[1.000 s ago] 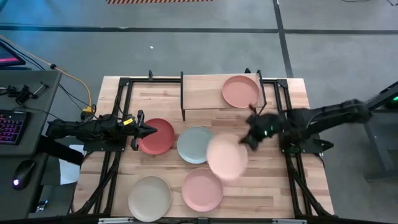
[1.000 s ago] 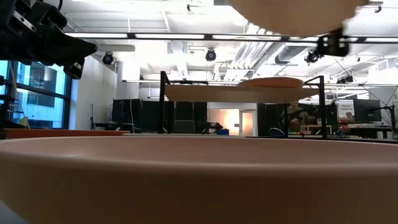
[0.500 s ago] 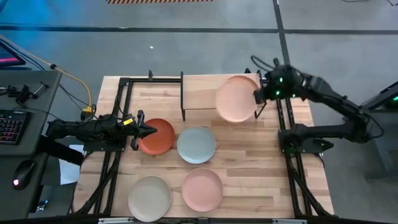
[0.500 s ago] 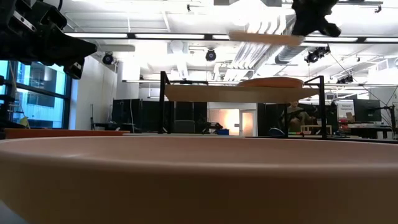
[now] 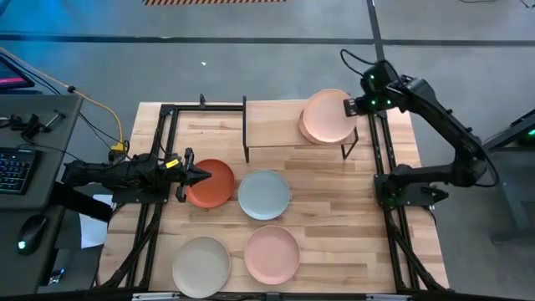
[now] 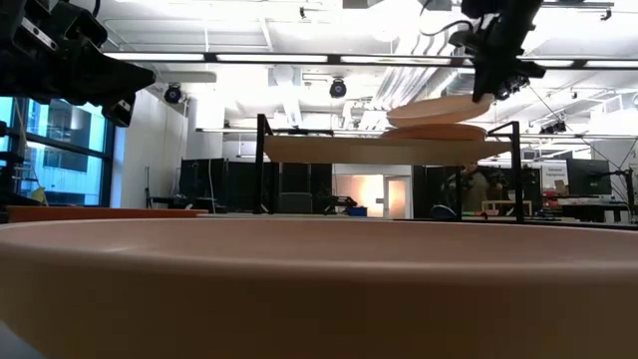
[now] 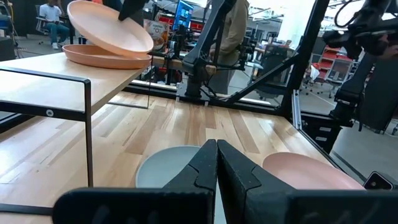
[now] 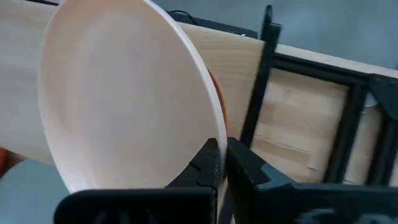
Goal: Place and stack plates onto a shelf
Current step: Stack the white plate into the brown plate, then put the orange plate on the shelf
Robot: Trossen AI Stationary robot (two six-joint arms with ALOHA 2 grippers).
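two dark, jointed arms on black frame bases

both arms are matte black, built of slim tubular links with bulkier rounded joint housings; the right arm (image 5: 435,109) carries small green lights near its wrist and a thin black cable looping off its upper link, while the left arm (image 5: 117,174) shows a yellow-orange patch near its wrist, beside the red plate (image 5: 211,183). the left gripper (image 7: 216,163) has two black, wedge-shaped fingers tapering to narrow tips above a wide flat black body; the right gripper (image 8: 221,163) has the same smooth black fingers with angled, faceted sides. each arm sits on a black base bolted to black rails along the table (image 5: 334,201) edges
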